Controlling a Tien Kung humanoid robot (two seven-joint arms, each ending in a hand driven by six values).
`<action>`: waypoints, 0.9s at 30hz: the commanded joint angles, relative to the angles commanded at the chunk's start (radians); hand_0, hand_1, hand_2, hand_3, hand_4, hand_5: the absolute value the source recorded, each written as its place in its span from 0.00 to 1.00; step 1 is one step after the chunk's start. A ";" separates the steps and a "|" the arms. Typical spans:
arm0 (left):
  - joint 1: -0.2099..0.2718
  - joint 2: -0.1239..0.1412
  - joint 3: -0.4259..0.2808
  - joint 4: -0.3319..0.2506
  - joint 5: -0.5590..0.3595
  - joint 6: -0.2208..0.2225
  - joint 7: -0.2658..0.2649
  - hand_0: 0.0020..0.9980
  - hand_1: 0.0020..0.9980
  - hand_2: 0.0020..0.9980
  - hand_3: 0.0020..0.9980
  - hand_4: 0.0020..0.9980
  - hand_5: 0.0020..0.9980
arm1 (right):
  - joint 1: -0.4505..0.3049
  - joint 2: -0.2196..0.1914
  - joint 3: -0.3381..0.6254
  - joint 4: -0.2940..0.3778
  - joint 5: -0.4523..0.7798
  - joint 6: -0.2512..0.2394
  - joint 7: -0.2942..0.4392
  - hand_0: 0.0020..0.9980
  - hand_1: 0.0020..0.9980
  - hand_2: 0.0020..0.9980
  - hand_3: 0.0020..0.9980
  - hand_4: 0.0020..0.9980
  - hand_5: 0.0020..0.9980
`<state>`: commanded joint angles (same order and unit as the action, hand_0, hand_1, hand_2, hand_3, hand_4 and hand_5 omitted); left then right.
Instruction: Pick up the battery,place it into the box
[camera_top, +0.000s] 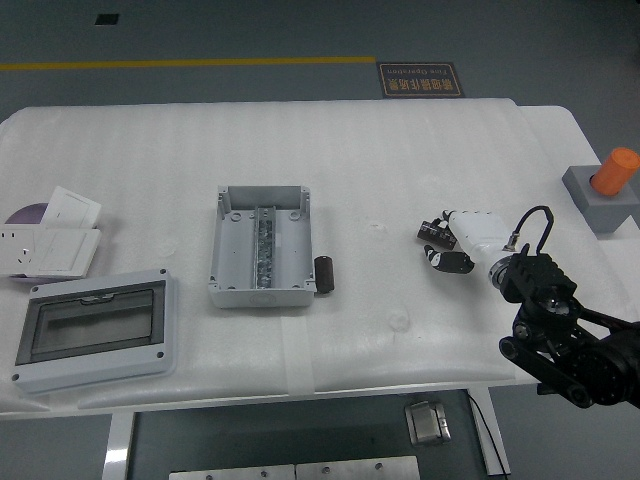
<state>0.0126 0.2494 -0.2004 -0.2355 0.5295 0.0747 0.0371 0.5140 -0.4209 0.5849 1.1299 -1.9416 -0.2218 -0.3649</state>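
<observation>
1. Black arm links (560, 340) are sitting nearest the camera at the lower right, carrying the right hand (447, 243) out over the counter (400, 150).
2. That hand is lying low with its dark fingers (433, 229) pointing left; they are loosely spread and are holding a dark battery between them.
3. Well to the hand's left, another battery (324, 274) is lying flat, just beside the right wall of the box (260, 246), possibly touching it.
4. Box is sitting open-topped, farther left of the hand than that other battery, with a metal rail down its middle.
5. By my reading, the approach step is done: a battery is already between the fingers.
6. Next move, I judge, is calling for a lift of the held battery, then a leftward carry over the box wall.
7. Left arm is not showing.
8. An orange knob (617, 170) is standing behind and to the right of the hand, and a lidded case (95, 330) is lying far left, both clear of the path.
</observation>
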 joint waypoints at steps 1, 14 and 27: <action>0.000 0.000 0.000 0.000 0.000 0.000 0.000 0.63 0.65 0.53 0.58 0.52 0.35 | 0.000 0.000 0.000 0.000 0.000 0.000 0.000 0.66 0.68 0.68 0.79 0.59 0.50; 0.000 -0.001 -0.001 0.000 0.002 0.000 0.000 0.63 0.65 0.53 0.58 0.52 0.35 | 0.000 0.001 -0.002 -0.003 0.002 0.000 -0.001 0.66 0.68 0.68 0.78 0.58 0.49; 0.000 -0.002 -0.001 -0.001 0.003 0.001 0.000 0.63 0.65 0.53 0.58 0.52 0.35 | 0.004 0.004 -0.012 -0.014 -0.005 -0.014 -0.003 0.66 0.68 0.68 0.78 0.58 0.49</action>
<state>0.0129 0.2477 -0.2013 -0.2366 0.5329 0.0756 0.0371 0.5185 -0.4168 0.5729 1.1156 -1.9462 -0.2362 -0.3676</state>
